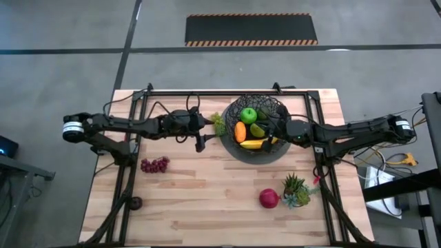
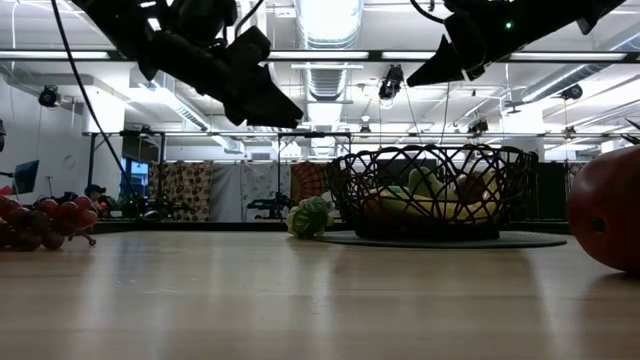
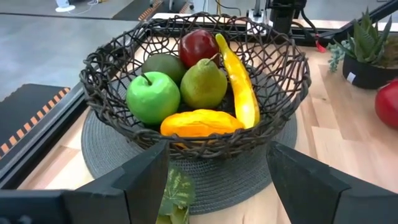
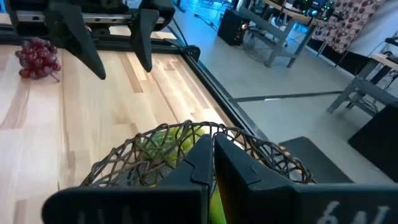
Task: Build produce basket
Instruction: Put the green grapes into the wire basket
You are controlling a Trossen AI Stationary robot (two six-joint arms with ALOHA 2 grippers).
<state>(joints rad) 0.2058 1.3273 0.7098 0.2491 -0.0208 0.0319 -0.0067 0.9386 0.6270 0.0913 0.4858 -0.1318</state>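
On the desk's (image 1: 193, 200) left side the purple grapes (image 1: 155, 164) lie loose. The left claw (image 1: 200, 135) hovers nearest them, fingers spread wide and empty, with what may be a green grape bunch (image 3: 175, 190) just below it, against the mat. The grapes sit toward the desk's front-left from that claw. Rightward, the basket (image 1: 272, 107) holds green apple (image 1: 248, 115), pear (image 3: 203, 84), banana (image 3: 239, 84) and orange piece (image 3: 198, 122). The right claw (image 4: 212, 163) hangs over its rim, fingers pressed together, seemingly empty. A red apple (image 1: 269, 198) waits near the front.

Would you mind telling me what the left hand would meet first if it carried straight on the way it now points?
Probably the green grapes lying just ahead of the open left hand, then the basket; depth is hard to judge.
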